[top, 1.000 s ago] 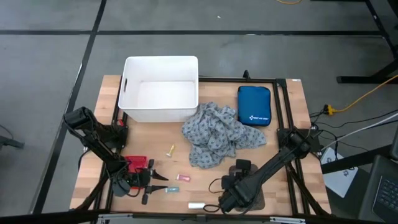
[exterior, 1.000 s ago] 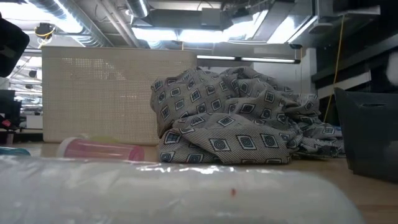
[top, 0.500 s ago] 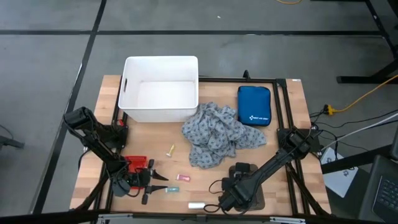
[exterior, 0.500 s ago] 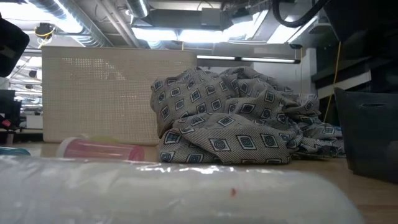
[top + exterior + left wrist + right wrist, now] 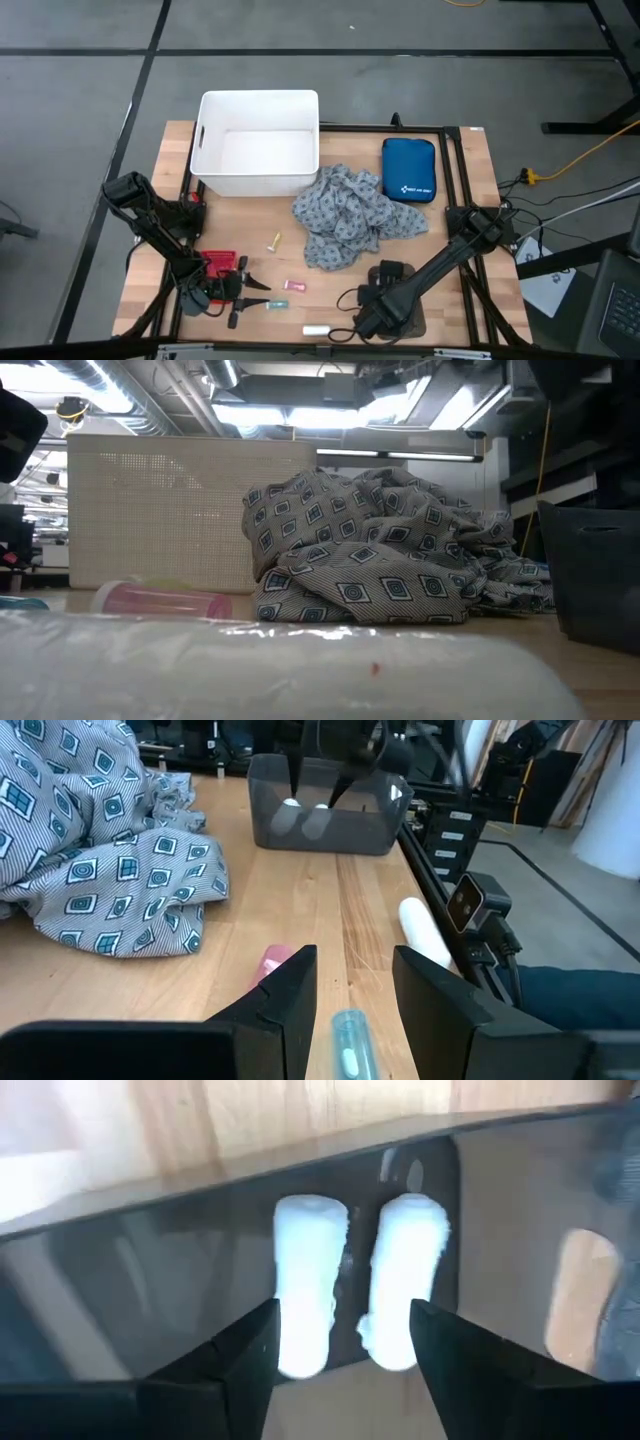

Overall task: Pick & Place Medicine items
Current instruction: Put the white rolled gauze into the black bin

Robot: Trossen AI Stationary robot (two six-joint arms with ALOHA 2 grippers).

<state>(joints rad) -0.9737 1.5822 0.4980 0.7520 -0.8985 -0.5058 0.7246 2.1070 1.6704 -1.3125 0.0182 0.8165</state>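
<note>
Medicine items lie loose on the near part of the wooden table: a yellow one, a pink tube, a teal tube and a white roll. My left gripper stands open and low at the near left, pointing at the teal tube, with the pink tube just past it. My right gripper hangs open over a dark grey bin. Two white rolls lie side by side on the bin's floor.
A white bin stands at the far middle, with a blue zipped pouch to its right. A crumpled grey patterned cloth lies mid-table. A red object sits by my left arm. Bare wood lies between the cloth and the loose items.
My right arm has stirred above the dark bin: in the low view a dark part of it came into the top right half a second ago and is still there. The loose items and my left gripper have kept still.
</note>
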